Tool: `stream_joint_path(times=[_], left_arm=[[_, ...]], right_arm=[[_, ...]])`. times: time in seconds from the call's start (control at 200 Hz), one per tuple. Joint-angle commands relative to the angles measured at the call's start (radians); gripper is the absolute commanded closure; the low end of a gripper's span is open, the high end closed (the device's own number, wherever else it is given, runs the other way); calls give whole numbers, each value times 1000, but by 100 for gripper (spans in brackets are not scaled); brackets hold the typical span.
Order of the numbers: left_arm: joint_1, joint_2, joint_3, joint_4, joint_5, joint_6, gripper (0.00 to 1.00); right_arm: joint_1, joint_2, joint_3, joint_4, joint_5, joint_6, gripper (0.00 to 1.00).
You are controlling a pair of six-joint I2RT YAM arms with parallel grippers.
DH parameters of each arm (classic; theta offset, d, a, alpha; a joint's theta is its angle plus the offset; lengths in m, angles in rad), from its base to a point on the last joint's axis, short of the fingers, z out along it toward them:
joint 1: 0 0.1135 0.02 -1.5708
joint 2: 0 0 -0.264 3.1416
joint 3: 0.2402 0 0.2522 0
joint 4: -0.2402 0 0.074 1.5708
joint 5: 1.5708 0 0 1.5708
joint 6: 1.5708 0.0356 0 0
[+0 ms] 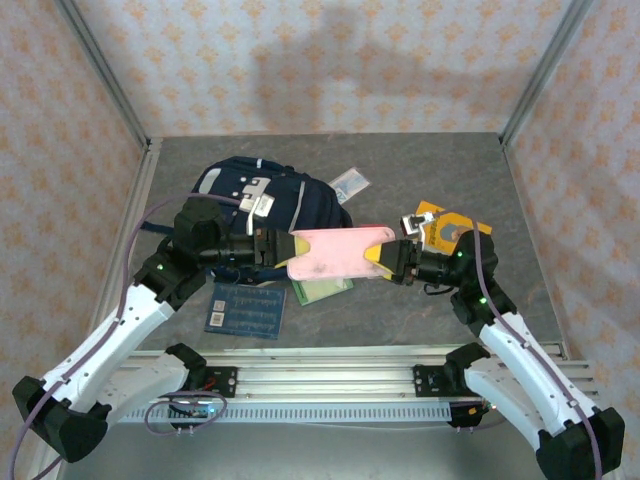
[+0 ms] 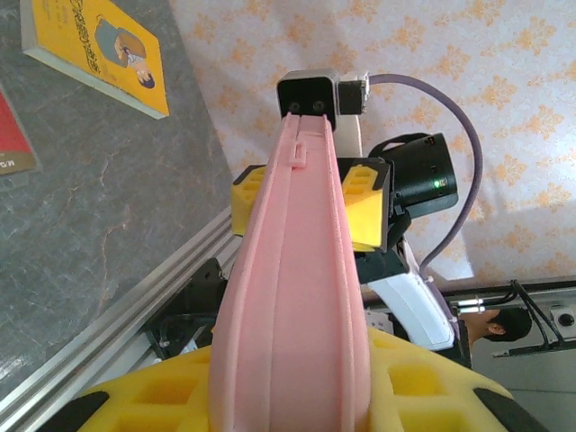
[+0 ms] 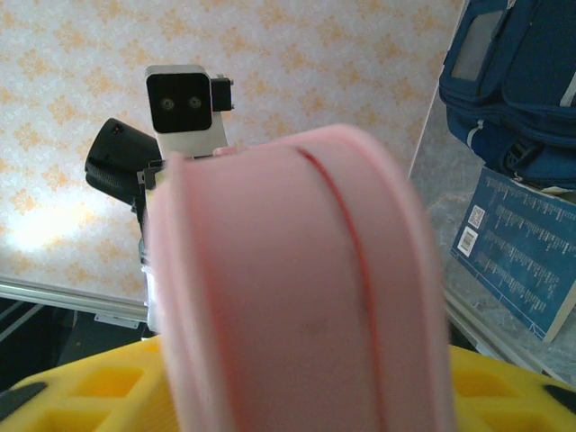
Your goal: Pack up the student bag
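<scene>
A pink zipped pencil case (image 1: 335, 253) hangs level above the table, held at its left end only. My left gripper (image 1: 292, 247) is shut on its left end, and my right gripper (image 1: 383, 256) is part open around its right end. In the left wrist view the case (image 2: 292, 297) runs away from my yellow fingers (image 2: 432, 387) to the right gripper's yellow pads (image 2: 364, 202), which flank its far tip. The right wrist view shows the case (image 3: 297, 288) blurred and close. The student bag (image 1: 300, 200), navy blue, lies on the table behind the left gripper; it also shows at the upper right (image 3: 513, 81).
A blue book (image 1: 247, 308) lies at the front left, below the bag. A green flat item (image 1: 325, 290) sits under the case. A yellow book (image 1: 450, 228) lies behind the right gripper, and a small clear packet (image 1: 350, 182) right of the bag. The metal rail (image 1: 330, 375) runs along the near edge.
</scene>
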Motion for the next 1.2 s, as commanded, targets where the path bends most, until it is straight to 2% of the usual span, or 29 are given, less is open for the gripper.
stream_joint_path(times=[0.0,0.165,0.275,0.445,0.54,0.61,0.665,0.735,0.83,0.906,1.011,1.106,1.191], left_arm=[[0,0,-21,7,-2,3,76],[-2,-4,-23,-7,3,11,76],[-6,-4,-26,-9,8,11,77],[-6,-3,-24,-30,2,20,77],[-6,-2,-26,-14,2,8,76],[-5,1,-17,-30,-1,16,74],[-6,1,-12,-47,-7,22,68],[-5,1,-2,-91,-35,42,49],[-5,1,8,-119,-72,56,31],[-2,4,34,-173,-127,89,26],[8,16,81,-259,-224,139,23],[19,28,146,-403,-424,230,22],[23,66,194,-518,-653,285,22]], right_arm=[[0,-12,43,73,12,-10,42],[-8,-12,41,91,17,3,35],[-11,-11,32,94,15,6,35],[-14,-14,10,127,36,58,54],[-14,-26,18,89,48,40,72],[-15,-39,27,49,60,24,76],[-15,-50,33,29,66,14,76],[-17,-64,36,-2,81,1,74],[-20,-81,38,-39,95,-17,73],[-25,-90,39,-83,109,-41,73],[-44,-104,51,-201,154,-116,75],[-51,-113,93,-403,252,-244,74],[-50,-130,126,-569,377,-342,81]])
